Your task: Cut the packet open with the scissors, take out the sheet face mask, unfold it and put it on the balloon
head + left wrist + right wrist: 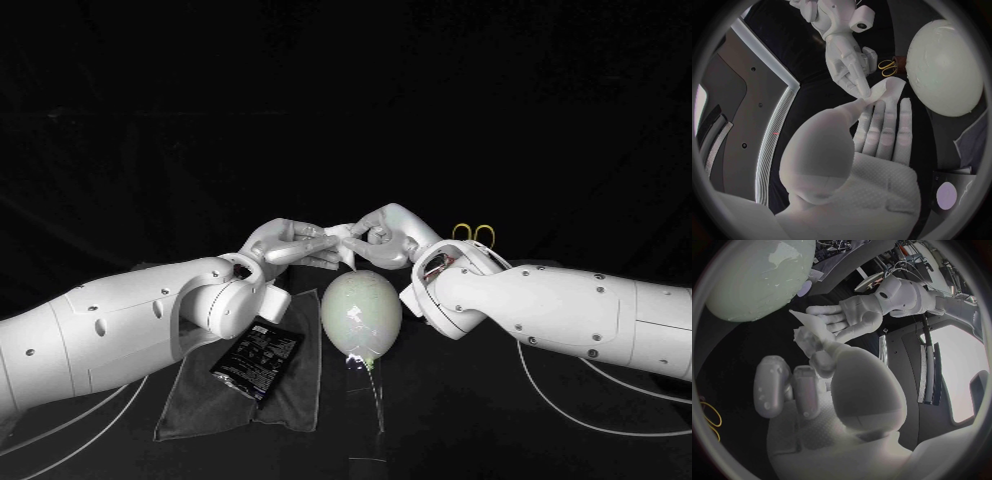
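The left hand (286, 243) and right hand (389, 231) both pinch the folded sheet mask (342, 232) over the balloon (361, 312). Thin, floppy, probably slippery; I'd grab opposite edges gently.

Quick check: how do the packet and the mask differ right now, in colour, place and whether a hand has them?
The packet is black; the mask is white. The packet lies on the grey cloth, touched by neither hand; the mask is pinched between the left hand and right hand, off the table. The packet is flat; the mask looks bunched. Shared: neither is on the balloon.
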`<action>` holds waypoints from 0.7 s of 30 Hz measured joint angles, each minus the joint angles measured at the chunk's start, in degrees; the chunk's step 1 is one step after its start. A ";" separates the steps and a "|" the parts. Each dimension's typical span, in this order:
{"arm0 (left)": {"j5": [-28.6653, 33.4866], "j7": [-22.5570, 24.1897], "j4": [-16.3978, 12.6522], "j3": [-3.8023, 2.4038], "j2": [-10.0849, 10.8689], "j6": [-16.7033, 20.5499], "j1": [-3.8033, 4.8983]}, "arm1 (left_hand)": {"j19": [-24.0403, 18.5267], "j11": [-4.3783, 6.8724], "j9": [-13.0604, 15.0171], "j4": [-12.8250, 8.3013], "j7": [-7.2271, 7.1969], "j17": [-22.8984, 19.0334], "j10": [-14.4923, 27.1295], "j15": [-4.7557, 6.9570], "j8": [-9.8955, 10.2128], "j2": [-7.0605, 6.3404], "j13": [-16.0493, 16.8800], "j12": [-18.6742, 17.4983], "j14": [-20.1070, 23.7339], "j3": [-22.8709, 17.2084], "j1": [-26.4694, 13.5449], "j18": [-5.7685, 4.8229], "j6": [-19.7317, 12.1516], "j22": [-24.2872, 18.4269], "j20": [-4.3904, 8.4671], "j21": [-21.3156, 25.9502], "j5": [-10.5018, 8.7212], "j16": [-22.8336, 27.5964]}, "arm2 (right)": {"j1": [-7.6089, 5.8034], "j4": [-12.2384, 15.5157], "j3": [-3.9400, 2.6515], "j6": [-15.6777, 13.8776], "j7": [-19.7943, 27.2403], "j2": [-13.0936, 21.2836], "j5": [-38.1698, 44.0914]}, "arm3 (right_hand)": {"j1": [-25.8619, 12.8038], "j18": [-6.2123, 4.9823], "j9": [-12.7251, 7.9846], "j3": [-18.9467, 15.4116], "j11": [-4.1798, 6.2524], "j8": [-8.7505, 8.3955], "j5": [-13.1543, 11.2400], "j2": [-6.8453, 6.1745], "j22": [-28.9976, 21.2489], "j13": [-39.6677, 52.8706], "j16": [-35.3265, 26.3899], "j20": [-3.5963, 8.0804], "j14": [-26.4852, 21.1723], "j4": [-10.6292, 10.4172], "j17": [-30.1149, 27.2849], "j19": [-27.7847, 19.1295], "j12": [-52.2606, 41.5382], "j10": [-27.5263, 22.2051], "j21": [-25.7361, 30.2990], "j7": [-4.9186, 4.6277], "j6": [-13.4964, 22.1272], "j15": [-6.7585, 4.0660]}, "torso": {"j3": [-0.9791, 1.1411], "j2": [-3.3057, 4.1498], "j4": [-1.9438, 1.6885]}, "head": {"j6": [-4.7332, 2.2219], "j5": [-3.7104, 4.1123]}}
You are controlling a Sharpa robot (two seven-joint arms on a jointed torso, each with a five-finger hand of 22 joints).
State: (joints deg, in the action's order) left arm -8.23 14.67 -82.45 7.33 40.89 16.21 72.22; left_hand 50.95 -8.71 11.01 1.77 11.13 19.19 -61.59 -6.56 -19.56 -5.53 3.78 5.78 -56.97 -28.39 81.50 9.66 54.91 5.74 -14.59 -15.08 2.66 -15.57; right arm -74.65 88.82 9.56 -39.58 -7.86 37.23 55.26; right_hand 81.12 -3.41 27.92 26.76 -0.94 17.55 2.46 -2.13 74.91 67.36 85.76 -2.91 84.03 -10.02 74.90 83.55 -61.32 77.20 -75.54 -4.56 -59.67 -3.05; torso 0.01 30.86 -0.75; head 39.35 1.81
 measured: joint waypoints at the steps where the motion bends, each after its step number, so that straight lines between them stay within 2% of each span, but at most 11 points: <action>1: -0.07 0.00 0.00 0.00 0.01 0.01 0.00 | 0.18 0.09 0.05 -0.12 -0.08 0.05 -0.26 0.09 -0.21 0.46 0.00 0.00 -0.08 -0.44 0.46 0.00 0.08 0.00 0.18 -0.23 0.00 -0.09 | 0.00 0.00 0.00 0.01 0.00 0.01 -0.01 | 0.00 0.00 0.00 0.00 0.00 0.00 0.13 0.00 0.00 -0.01 0.00 0.00 0.00 0.00 0.00 0.00 0.00 0.00 0.00 -0.01 0.01 0.00 | 0.00 0.00 0.00 | -0.01 0.00; 4: -0.20 -0.01 0.00 0.00 0.01 0.02 0.00 | 0.73 0.30 0.29 -0.98 -0.08 0.09 -1.34 0.48 -0.82 1.96 0.00 0.00 -0.54 -1.45 1.96 -0.01 0.48 0.14 0.73 -0.87 -0.04 -0.34 | 0.00 0.00 0.00 0.07 0.00 0.03 -0.05 | -0.01 0.01 0.00 0.01 0.00 0.00 0.20 -0.01 0.01 -0.05 0.00 0.00 0.00 0.02 0.00 -0.01 0.01 0.00 0.00 -0.01 0.02 0.00 | 0.00 0.00 0.00 | -0.03 0.00; 10: -0.16 0.10 0.03 0.00 0.02 0.02 0.00 | 0.87 0.61 0.67 -1.14 -0.09 0.09 -2.21 0.44 -1.36 3.64 0.00 0.00 -1.03 -2.38 2.54 -0.02 0.46 0.58 0.87 -1.47 -0.21 -0.34 | 0.00 0.03 0.00 0.24 -0.01 0.13 -0.08 | -0.16 0.03 0.01 0.06 0.01 0.21 0.20 -0.15 0.04 -0.08 -0.02 0.16 0.00 0.06 0.01 0.15 0.04 0.00 0.00 -0.01 0.19 0.01 | 0.01 -0.01 0.02 | -0.07 0.00; 18: 0.12 0.20 0.05 0.00 0.03 -0.01 0.00 | 0.87 0.61 0.84 -1.23 -0.11 0.09 -2.21 0.50 -1.75 4.66 -0.07 0.00 -1.11 -2.78 2.20 -0.05 0.45 0.73 0.87 -1.73 -0.04 -0.34 | -0.02 0.09 -0.01 0.62 -0.03 0.27 -0.10 | -0.31 0.09 0.01 0.08 0.20 0.52 0.20 -0.31 0.04 -0.04 0.13 0.16 -0.01 0.08 0.05 0.14 0.16 0.20 0.01 -0.10 0.30 0.01 | 0.01 0.00 0.02 | -0.08 0.02; 21: 0.28 0.21 0.05 0.01 0.04 -0.02 0.00 | 0.87 0.82 0.85 -1.23 -0.48 0.08 -2.42 0.49 -1.86 4.96 -0.07 0.00 -1.12 -2.78 2.30 -0.39 0.44 0.83 0.87 -1.95 -0.04 -0.34 | -0.02 0.11 -0.01 0.74 -0.03 0.33 -0.11 | -0.39 0.38 0.01 0.24 0.21 0.54 0.19 -0.38 0.04 -0.05 0.14 0.16 -0.01 0.24 0.05 0.14 0.16 0.20 0.01 -0.06 0.25 0.01 | 0.02 0.00 0.02 | -0.10 0.03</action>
State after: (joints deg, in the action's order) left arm -7.95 14.88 -82.40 7.33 40.93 16.19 72.22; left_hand 51.82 -7.89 11.85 0.54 10.65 19.27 -64.02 -6.07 -21.42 -0.57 3.71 5.78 -58.08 -31.17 83.79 9.27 55.35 6.57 -13.72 -17.03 2.62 -15.91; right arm -74.67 88.94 9.54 -38.83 -7.88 37.56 55.15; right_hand 80.73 -3.04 27.93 27.00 -0.73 18.08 2.65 -2.51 74.94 67.31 85.90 -2.75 84.02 -9.78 74.95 83.69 -61.16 77.40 -75.53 -4.62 -59.41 -3.04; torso 0.02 30.86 -0.73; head 39.25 1.84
